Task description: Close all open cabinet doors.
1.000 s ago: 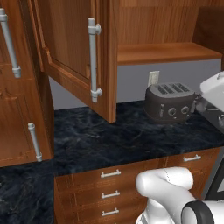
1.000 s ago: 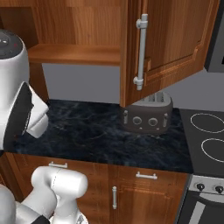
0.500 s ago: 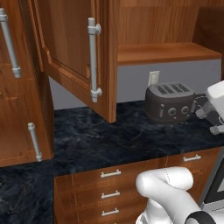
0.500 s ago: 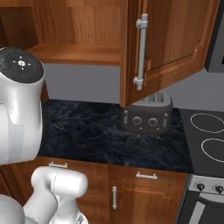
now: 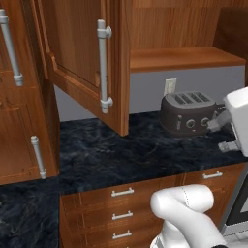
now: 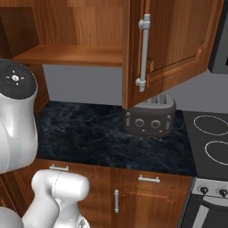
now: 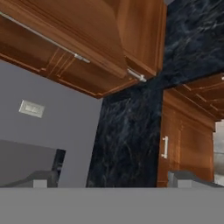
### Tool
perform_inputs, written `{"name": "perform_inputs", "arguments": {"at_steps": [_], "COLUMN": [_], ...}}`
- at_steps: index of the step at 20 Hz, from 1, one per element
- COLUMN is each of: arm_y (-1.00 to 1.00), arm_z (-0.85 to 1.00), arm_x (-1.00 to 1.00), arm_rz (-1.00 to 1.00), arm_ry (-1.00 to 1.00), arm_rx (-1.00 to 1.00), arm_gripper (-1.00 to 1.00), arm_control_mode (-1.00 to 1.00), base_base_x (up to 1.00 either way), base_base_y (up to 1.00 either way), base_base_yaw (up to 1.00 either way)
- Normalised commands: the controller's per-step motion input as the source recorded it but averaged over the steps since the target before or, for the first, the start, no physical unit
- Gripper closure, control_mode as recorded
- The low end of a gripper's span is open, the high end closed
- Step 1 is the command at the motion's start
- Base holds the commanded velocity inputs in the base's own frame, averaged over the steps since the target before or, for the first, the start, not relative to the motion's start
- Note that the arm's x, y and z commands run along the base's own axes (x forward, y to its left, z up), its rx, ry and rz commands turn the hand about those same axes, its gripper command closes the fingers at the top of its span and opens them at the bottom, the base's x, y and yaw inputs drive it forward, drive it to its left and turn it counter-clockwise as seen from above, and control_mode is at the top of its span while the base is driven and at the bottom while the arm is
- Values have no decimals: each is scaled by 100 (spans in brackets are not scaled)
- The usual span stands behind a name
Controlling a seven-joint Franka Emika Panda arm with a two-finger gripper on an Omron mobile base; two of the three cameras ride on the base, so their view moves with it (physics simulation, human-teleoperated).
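Hand (image 7: 113,179): mine, empty, fingertips spread apart, out at the right above the desk (image 5: 126,155). Open cabinet door (image 5: 82,53): well to my left, swung outward over the desk, long axis and bar handle (image 5: 102,70) vertical.

The open cabinet door (image 5: 82,58) is reddish-brown wood with a streaked grain, and its bar handle (image 5: 102,70) is pale grey metal. The counter (image 5: 135,155) is black marbled with blue-grey veins. The toaster (image 5: 188,112) at its back edge is dark grey. The wall (image 6: 84,84) is plain grey, its outlet (image 5: 170,86) off-white. The drawer fronts (image 5: 121,208) are the same reddish-brown.
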Motion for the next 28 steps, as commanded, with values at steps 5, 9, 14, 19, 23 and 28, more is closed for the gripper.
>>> {"name": "perform_inputs", "arguments": {"at_steps": [5, 9, 14, 19, 23, 28], "arm_y": [48, 50, 47, 47, 41, 37], "arm_z": [0, 0, 0, 0, 0, 4], "arm_x": [-10, 1, 17, 11, 1, 6], "arm_rz": [0, -1, 0, 0, -3, -7], "arm_ry": [0, -5, -9, -3, 7, 11], "arm_rx": [8, 6, 1, 1, 18, 26], "arm_gripper": [-100, -100, -100, -100, -100, -100], "arm_control_mode": [-100, -100, -100, -100, -100, -100], "base_base_x": [0, 0, 0, 0, 0, 0], "base_base_y": [0, 0, 0, 0, 0, 0], "base_base_yaw": [0, 0, 0, 0, 0, 0]}}
